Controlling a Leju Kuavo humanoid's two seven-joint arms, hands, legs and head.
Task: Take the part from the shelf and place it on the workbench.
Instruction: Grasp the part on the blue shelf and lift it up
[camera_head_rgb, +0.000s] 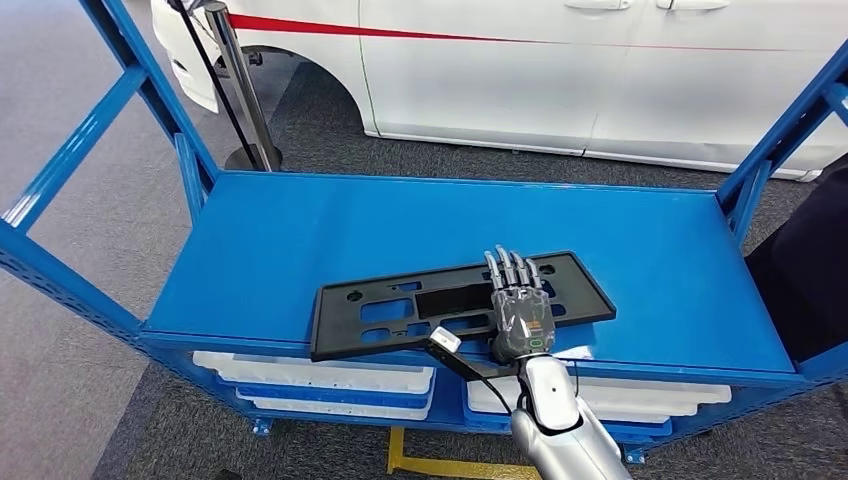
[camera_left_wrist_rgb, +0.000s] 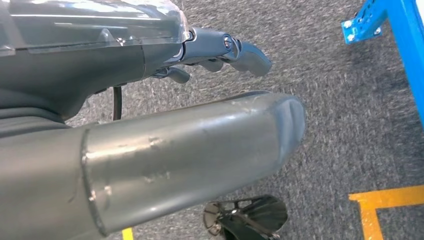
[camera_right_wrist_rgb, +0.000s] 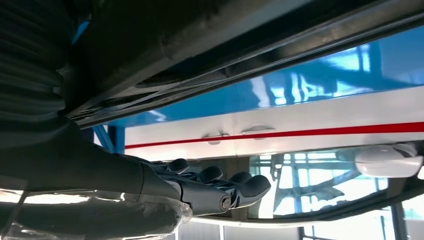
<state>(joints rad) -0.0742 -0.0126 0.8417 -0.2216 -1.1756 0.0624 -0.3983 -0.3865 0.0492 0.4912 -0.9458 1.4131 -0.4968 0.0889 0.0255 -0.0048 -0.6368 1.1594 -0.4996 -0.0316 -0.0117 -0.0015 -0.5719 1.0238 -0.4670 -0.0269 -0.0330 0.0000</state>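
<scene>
One black plastic panel is lying flat on the blue shelf top, near its front edge, its long axis running across the robot's front and rising slightly away on the right. The right hand is resting over the panel's right half, fingers extended across its width toward the far edge; whether the thumb is hooking beneath the near edge cannot be told. The left hand is hanging over grey carpet, fingers loosely curled and holding nothing, so the right hand is the nearer.
</scene>
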